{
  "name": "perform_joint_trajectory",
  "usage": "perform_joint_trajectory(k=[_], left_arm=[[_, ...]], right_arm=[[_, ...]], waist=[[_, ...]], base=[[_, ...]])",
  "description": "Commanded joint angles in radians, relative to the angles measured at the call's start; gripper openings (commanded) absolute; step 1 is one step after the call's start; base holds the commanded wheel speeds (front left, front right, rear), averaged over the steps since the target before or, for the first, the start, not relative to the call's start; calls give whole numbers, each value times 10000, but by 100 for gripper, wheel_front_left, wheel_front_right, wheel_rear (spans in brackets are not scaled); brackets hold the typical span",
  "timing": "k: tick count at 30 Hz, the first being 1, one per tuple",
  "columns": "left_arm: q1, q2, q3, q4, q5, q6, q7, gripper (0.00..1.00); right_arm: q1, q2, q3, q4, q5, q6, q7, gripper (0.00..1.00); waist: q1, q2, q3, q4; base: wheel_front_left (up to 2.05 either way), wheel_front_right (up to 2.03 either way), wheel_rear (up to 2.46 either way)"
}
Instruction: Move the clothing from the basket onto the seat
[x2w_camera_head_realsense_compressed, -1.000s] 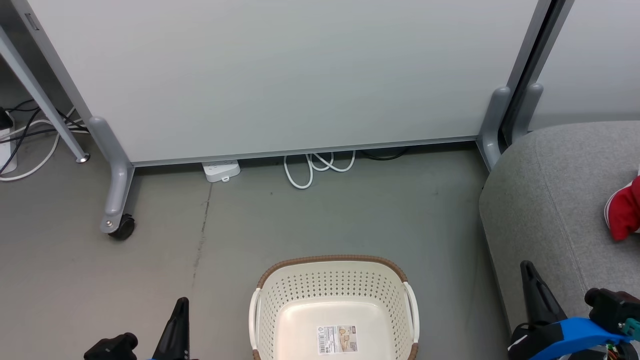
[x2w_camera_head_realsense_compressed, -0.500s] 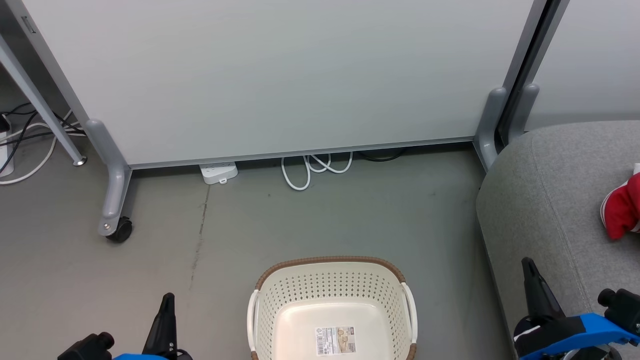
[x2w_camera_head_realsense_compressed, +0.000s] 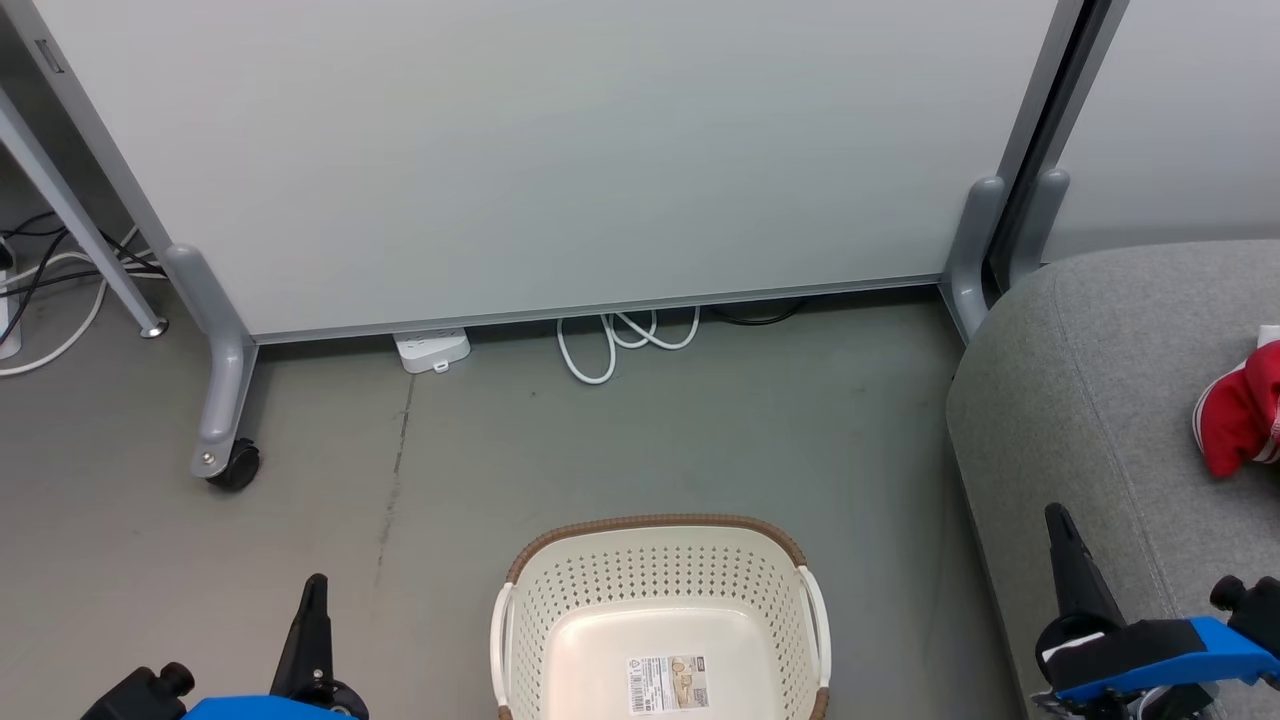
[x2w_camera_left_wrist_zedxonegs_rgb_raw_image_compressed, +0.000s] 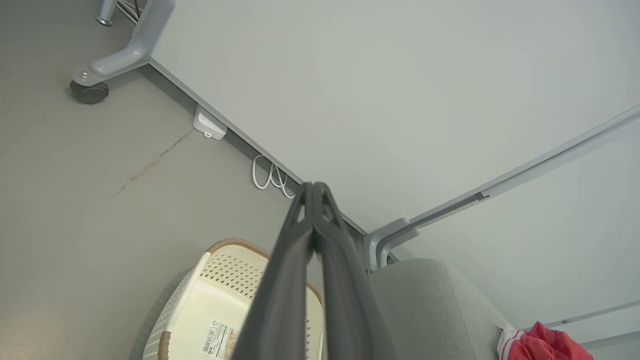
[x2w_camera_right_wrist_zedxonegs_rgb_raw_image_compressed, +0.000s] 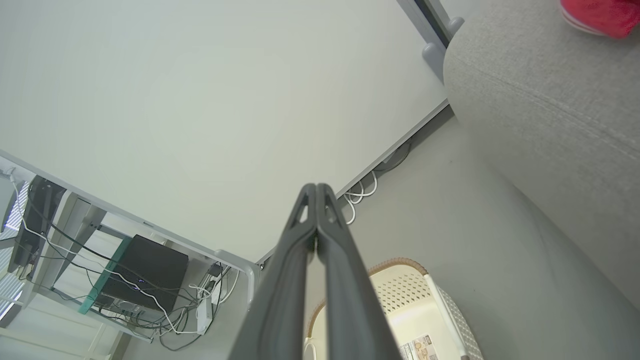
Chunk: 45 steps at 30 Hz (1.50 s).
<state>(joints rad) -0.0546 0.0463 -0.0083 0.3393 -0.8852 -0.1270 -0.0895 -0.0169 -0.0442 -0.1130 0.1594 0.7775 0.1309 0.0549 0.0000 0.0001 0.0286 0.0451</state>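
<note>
Evidently left fingers (x2w_camera_left_wrist_zedxonegs_rgb_raw_image_compressed: 290, 280), right fingers (x2w_camera_right_wrist_zedxonegs_rgb_raw_image_compressed: 292, 280) together, empty.

Dark tapered fingers (x2w_camera_head_realsense_compressed: 310, 630), blue wrist shells (x2w_camera_head_realsense_compressed: 1150, 645)

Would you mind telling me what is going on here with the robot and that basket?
The job looks about done: the basket on the floor looks empty apart from a label, and red clothing lies on the grey seat. The left gripper and right gripper are both shut, holding nothing.
</note>
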Motion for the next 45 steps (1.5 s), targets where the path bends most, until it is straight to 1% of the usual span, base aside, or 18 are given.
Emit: perform_joint_trajectory(k=[1,26,45], left_arm=[[-264,78,88,-185,-351,-23,82,0],[-402,100,516,-493,-3040,-36,820,0],[-481,108,771,-678,-4632,-45,1263,0]], right_arm=[[-241,-42,-5,-46,407,0,57,0],[-545,-59,-9,300,3477,-1,266,0],[-713,-67,-11,505,5289,0,396,0]], waist=[[0,-1,-5,-9],[0,-1,-81,-144],[0,-1,-136,-241]], base=[[0,0,0],[0,0,0],[0,0,0]])
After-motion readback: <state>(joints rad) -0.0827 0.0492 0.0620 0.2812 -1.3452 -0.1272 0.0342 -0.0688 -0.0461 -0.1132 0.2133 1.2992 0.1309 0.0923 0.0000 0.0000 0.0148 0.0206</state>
